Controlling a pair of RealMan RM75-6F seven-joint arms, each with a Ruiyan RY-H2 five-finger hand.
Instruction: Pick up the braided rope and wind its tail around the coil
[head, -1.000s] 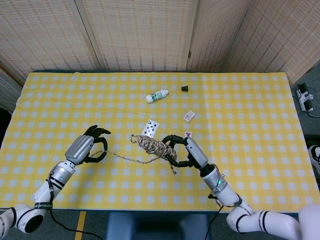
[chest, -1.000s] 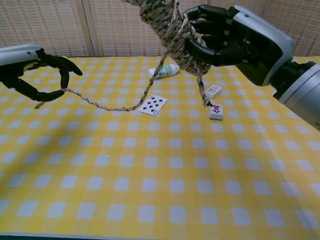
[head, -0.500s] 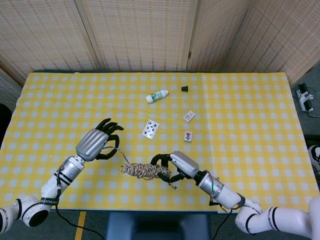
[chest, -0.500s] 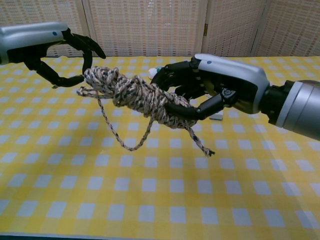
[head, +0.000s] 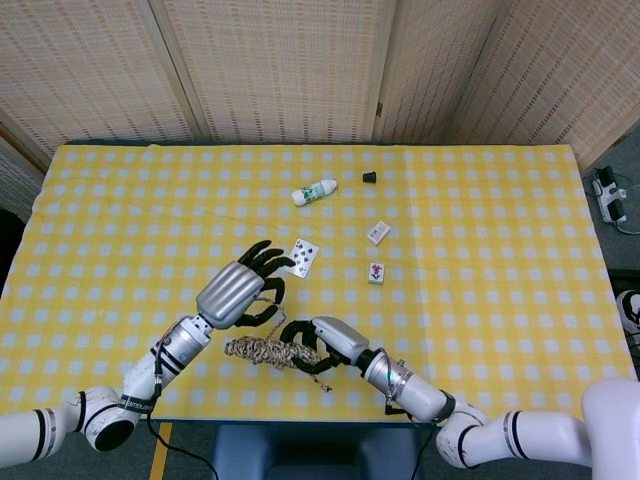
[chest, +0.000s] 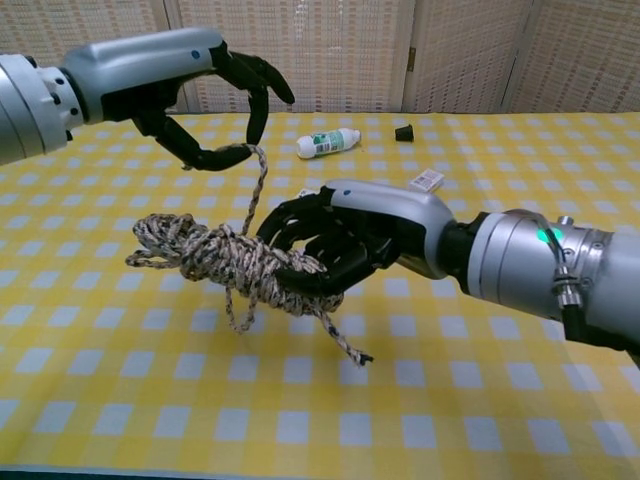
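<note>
Braided rope (chest: 235, 262), light, limp and rough enough to hold, raised above the near tabletop (chest: 120, 400): right hand (chest: 345, 240) fingers wrap its coil, left hand (chest: 205, 95) fingers apparently pinch the tail, the better hold

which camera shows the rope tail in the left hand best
The chest view: the rope tail rises clearly from the coil to the left hand pinching it. In the head view the tail shows only small beside that hand's fingertips.
</note>
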